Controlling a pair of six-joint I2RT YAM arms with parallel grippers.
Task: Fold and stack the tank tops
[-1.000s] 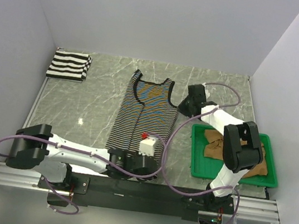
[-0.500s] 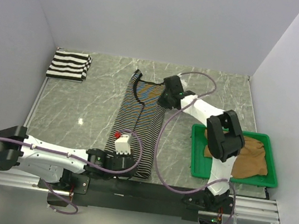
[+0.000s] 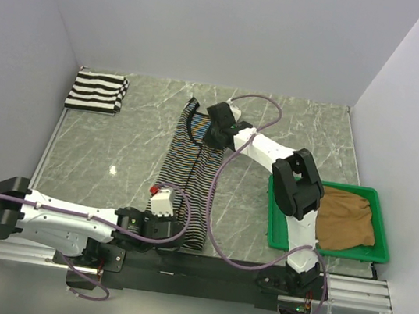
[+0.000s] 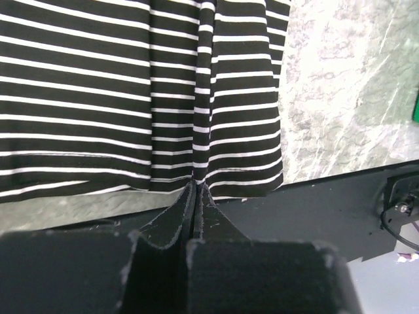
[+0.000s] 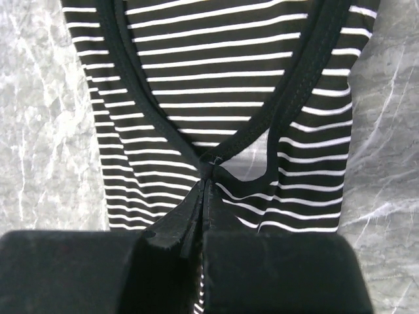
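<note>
The pinstriped tank top [image 3: 189,167] lies lengthwise in the middle of the table, its right side drawn over toward the left. My left gripper [image 3: 174,228] is shut on its bottom hem [image 4: 196,176] at the near edge. At the far end, my right gripper [image 3: 213,131] is shut on the dark-bound strap edge [image 5: 208,163]. A wide-striped tank top [image 3: 97,91] rests folded at the back left corner. The tan tank top [image 3: 348,219] lies crumpled in the green tray [image 3: 275,224].
The green tray stands at the right near the right arm's base. A black rail [image 3: 201,266] runs along the table's near edge, just in front of the hem. Purple cables [image 3: 215,197] loop over the table beside the pinstriped top. White walls enclose three sides.
Both grippers have moved left, carrying the pinstriped top's right edge over its body, so it now lies narrower. The right arm has swung off the tray, showing more of the tan top.
</note>
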